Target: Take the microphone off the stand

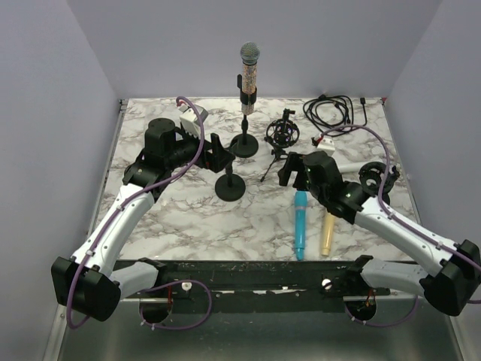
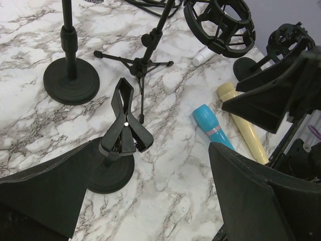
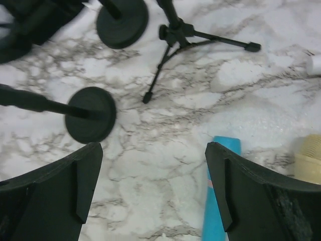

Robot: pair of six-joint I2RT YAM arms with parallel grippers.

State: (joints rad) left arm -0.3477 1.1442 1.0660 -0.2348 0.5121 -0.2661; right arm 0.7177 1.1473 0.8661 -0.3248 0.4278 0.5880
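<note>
The table point(image 1: 188, 226) carries all items. Nearest the arm bases, a blue microphone point(image 1: 301, 226) and a yellow microphone point(image 1: 328, 235) lie flat, side by side, with the yellow one to the right.

The right end effector point(image 3: 154, 149) hangs over the far end of the blue microphone. Its fingers are spread wide and grip nothing.

The left end effector point(image 2: 155, 150) is fully spread and holds nothing. It hovers just beside a short clip stand point(image 1: 230, 184).

Farther back, a tripod shock mount point(image 1: 282, 135) stands beside the tall stand point(image 1: 245, 124). A silver-headed microphone point(image 1: 249, 64) sits upright in the tall stand's holder. A coiled cable point(image 1: 334, 111) lies at the far right.
</note>
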